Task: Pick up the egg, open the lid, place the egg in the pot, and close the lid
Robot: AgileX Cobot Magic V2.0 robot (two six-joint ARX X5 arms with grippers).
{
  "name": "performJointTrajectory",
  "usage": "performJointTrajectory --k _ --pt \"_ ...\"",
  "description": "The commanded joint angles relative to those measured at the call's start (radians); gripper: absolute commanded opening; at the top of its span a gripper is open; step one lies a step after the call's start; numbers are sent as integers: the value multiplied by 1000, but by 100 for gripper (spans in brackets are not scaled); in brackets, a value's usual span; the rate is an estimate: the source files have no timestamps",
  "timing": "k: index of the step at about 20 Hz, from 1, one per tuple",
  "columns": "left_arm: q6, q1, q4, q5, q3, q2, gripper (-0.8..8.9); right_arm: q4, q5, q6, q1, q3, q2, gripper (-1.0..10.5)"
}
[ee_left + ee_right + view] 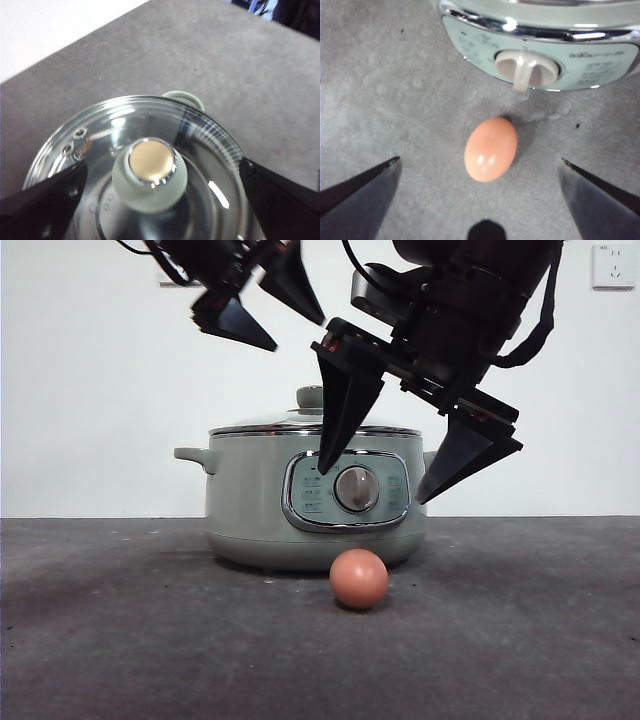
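Note:
The orange-brown egg (358, 578) lies on the dark table just in front of the sage-green pot (250, 502); it also shows in the right wrist view (491, 149). The glass lid (270, 424) sits shut on the pot, its green knob (150, 176) on top. My right gripper (371, 487) hangs open above the egg, one jaw to each side (480, 160), not touching it. My left gripper (300, 336) is open above the lid, its jaws either side of the knob (162, 165) and clear of it.
The pot's control panel with its silver dial (527, 70) faces the egg. A side handle (184, 98) sticks out from the pot. A white wall stands behind, with a socket (612, 266) at the upper right. Grey table (120, 640) spreads around.

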Motion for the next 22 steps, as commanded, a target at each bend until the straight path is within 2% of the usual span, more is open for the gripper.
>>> performJointTrajectory --k 1,5,13,17,22 --pt "78 -26 21 -60 1 47 673 5 3 11 1 0 0 627" --pt "97 -39 52 -85 1 122 673 3 3 11 1 0 0 627" --pt "60 -41 129 -89 1 192 652 2 3 11 2 0 0 627" --pt "29 -42 125 -89 1 214 490 3 4 11 1 0 0 627" --pt "18 -46 110 -84 1 214 180 2 4 11 1 0 0 626"
